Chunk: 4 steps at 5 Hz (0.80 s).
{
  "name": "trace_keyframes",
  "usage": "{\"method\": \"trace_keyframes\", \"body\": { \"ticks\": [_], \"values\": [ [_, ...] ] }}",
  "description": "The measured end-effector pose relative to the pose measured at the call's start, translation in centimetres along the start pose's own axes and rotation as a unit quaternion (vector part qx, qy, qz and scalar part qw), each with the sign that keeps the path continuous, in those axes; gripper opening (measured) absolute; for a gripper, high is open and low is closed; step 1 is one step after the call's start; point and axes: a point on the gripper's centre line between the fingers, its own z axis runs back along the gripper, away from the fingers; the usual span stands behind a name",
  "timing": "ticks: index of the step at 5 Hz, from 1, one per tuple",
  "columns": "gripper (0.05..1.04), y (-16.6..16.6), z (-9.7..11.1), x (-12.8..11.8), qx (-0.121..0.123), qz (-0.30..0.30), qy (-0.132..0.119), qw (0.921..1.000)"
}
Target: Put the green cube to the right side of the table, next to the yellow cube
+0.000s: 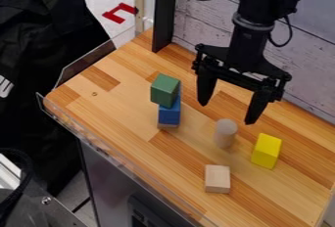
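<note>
Claw [227, 112] spread wide, nothing between its fingers — and green cube [165, 90] sits up on blue block [169, 115], off to the view's left, so the reach must go that way, away from yellow cube [266, 150]!

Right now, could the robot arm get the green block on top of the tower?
Probably, yes. The green block has nothing on top of it, and the claw looks open and empty. It might wobble on the blue block, though.
</note>
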Motion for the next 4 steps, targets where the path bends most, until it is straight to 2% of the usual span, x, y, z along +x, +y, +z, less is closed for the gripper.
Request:
{"method": "trace_keyframes", "body": {
  "ticks": [1, 2, 3, 4],
  "values": [
    [0.999, 0.2, -0.9, -0.3, 0.006, 0.001, 0.016, 0.9999],
    [0.999, 1.0, -0.3, 0.7, 0.003, 0.003, 0.003, 1.0000],
    [0.999, 2.5, 1.5, 1.6, 0.006, 0.014, -0.027, 0.9995],
    [0.999, 3.7, 2.0, 1.7, 0.009, 0.023, -0.036, 0.9990]
  ]
}}
